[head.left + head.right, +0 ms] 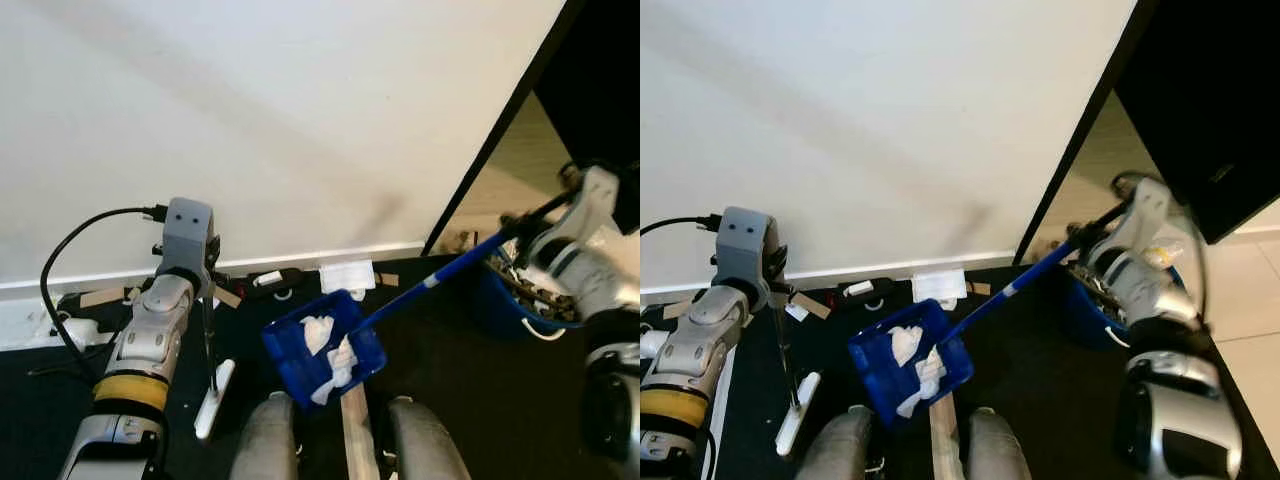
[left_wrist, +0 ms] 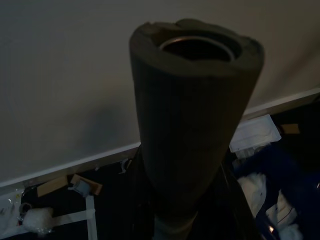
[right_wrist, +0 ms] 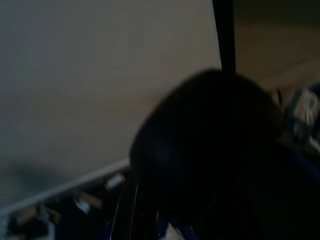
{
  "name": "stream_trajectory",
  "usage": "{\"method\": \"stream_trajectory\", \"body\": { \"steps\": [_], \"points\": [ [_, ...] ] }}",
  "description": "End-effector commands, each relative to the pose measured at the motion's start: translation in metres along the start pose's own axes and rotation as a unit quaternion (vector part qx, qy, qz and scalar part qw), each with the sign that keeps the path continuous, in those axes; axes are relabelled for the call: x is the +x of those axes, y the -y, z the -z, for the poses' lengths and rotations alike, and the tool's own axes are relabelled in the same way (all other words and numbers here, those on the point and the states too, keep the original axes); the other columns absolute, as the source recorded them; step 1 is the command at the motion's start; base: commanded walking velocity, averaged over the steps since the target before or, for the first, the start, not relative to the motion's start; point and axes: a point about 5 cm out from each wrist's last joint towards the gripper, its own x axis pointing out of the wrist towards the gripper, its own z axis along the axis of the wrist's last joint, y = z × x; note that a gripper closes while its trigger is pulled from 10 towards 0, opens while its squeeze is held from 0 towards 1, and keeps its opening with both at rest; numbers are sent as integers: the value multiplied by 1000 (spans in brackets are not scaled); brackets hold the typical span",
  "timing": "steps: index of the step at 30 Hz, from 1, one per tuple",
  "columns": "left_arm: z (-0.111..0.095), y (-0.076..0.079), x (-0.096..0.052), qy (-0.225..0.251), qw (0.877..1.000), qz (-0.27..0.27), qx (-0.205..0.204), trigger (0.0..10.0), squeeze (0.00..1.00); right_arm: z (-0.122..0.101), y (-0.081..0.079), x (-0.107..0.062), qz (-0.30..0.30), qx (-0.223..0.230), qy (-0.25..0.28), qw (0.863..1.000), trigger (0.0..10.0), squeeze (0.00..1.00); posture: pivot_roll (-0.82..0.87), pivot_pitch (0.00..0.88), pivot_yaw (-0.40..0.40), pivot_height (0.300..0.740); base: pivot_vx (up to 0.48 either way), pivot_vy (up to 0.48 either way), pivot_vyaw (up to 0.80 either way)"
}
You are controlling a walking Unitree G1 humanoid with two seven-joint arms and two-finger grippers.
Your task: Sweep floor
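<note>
A blue dustpan [image 1: 322,348] hangs tilted above the dark floor with white paper scraps [image 1: 318,332] inside it. Its long blue handle [image 1: 440,278] runs up to the right, where my right gripper [image 1: 528,226] is shut on its end. On the left, my left gripper [image 1: 203,275] is shut on a thin broom handle [image 1: 209,335]. The white broom head [image 1: 214,400] rests on the floor beside my feet. The left wrist view looks down the handle's dark foam grip [image 2: 195,125]. The right wrist view is dark and blurred.
A blue bin [image 1: 503,298] full of clutter stands at the right by a black door frame [image 1: 500,130]. White paper [image 1: 347,274], wood scraps [image 1: 100,296] and a black cable [image 1: 58,275] lie along the baseboard. A wooden strip [image 1: 357,430] lies between my legs.
</note>
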Motion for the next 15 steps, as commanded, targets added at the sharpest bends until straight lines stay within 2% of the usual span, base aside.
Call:
{"method": "stream_trajectory", "body": {
  "steps": [1,6,7,10,11,14,15],
  "points": [
    [3,9,2,-4,1000,8,0,10000,0,-12,-6,-2,-32,34,20,999,10000,0,40,51,-13,740,0,0,0],
    [5,29,5,-13,999,38,-6,10000,0,-75,-19,-22,-79,23,64,995,10000,0,20,55,-13,740,0,0,0],
    [5,29,5,-13,999,38,-6,10000,0,-75,-19,-22,-79,23,64,995,10000,0,20,55,-13,740,0,0,0],
    [6,38,6,-15,998,58,-1,10000,0,-105,-17,-39,-83,-17,65,994,10000,0,14,54,-14,740,0,0,0],
    [6,38,6,-15,998,58,-1,10000,0,-105,-17,-39,-83,-17,65,994,10000,0,14,54,-14,740,0,0,0],
    [5,46,6,-14,997,81,-8,10000,0,-133,-12,-58,-81,-56,63,993,10000,0,3,53,-15,740,0,0,0],
    [5,46,6,-14,997,81,-8,10000,0,-133,-12,-58,-81,-56,63,993,10000,0,3,53,-15,740,0,0,0]
  ]
}}
